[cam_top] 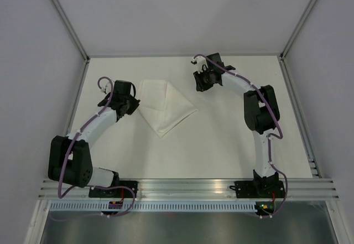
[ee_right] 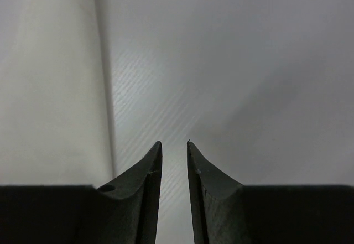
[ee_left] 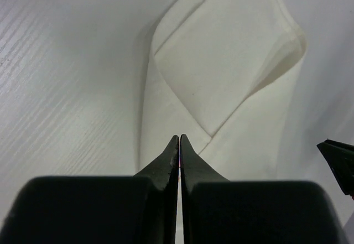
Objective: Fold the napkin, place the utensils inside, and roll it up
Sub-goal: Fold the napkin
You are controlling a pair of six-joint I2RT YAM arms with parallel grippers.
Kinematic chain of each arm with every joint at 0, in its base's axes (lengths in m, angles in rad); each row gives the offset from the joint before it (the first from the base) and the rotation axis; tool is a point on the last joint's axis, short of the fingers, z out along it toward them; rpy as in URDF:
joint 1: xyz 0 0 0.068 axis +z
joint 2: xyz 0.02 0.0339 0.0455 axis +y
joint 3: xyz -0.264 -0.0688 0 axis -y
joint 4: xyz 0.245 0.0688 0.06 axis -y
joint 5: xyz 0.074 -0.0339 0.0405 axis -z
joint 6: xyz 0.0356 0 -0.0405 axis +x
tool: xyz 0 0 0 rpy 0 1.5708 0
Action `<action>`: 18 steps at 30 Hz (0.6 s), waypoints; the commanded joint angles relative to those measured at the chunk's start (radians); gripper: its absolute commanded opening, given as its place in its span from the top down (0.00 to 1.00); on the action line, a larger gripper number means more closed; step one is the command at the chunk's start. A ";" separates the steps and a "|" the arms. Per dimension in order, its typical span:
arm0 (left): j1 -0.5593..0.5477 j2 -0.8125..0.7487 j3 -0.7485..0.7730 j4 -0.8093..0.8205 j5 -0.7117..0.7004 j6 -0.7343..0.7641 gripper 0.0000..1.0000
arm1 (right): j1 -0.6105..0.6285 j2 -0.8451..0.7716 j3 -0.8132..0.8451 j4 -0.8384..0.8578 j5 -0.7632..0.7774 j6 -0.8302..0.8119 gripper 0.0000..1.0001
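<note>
The white napkin (cam_top: 165, 107) lies folded into a rough triangle on the table, left of centre. In the left wrist view it (ee_left: 221, 72) shows layered folds with a loose raised flap at the right. My left gripper (cam_top: 134, 105) is at the napkin's left edge; its jaws (ee_left: 180, 138) are shut tip to tip well above the cloth, and no cloth shows between them. My right gripper (cam_top: 200, 84) hovers right of the napkin's far corner, jaws (ee_right: 174, 143) slightly apart and empty. The napkin's edge (ee_right: 50, 89) fills the left of its view. No utensils are in view.
The cream tabletop (cam_top: 232, 133) is bounded by grey walls with metal frame rails at the left (cam_top: 77, 97) and right (cam_top: 298, 111). A black pointed part (ee_left: 338, 164) juts in at the right edge of the left wrist view.
</note>
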 commanded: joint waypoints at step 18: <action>0.013 0.289 0.058 -0.070 -0.126 -0.138 0.98 | 0.032 0.058 -0.063 -0.035 0.084 -0.042 0.70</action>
